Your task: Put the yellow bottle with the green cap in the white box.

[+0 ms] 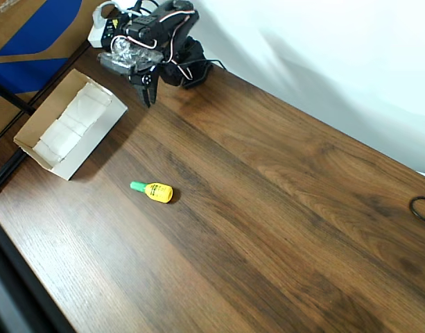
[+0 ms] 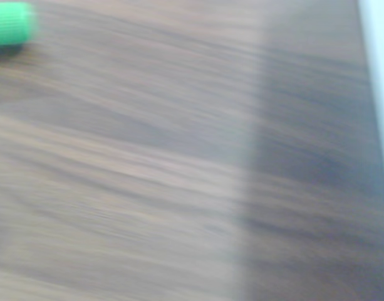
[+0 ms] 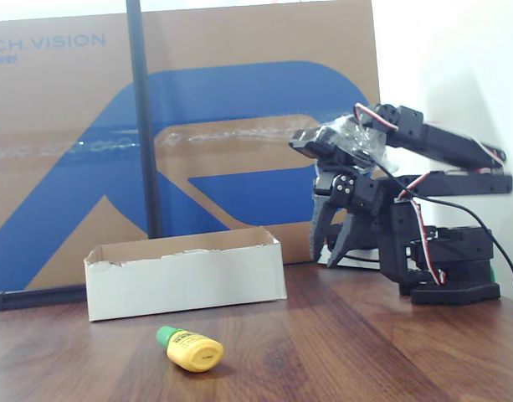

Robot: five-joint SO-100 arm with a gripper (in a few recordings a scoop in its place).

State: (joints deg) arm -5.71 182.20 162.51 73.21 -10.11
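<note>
On a dark wood-grain table (image 1: pixel 281 208), the yellow bottle with the green cap (image 1: pixel 154 191) lies on its side in open space, its cap pointing toward the left edge in the overhead view, with bare tabletop all around it. The white box (image 1: pixel 70 123) sits well apart from the bottle near the table's upper-left edge in that view, open top up, its long side running along the table edge and its interior lined in white. The black arm folds back over its base at the far edge of the table, its gripper (image 1: pixel 148 88) hanging point-down above the wood just beside the box's near corner, the two fingers parted by a narrow gap and holding nothing. In the fixed view the gripper (image 3: pixel 337 230) hangs clear of the table to the right of the box (image 3: pixel 185 275), with a large brown-and-blue cardboard sheet (image 3: pixel 239 109) standing behind. The blurred wrist view catches the green cap (image 2: pixel 10 24) at its upper-left corner. A black cable (image 1: pixel 423 208) loops in at the overhead view's right edge.
</note>
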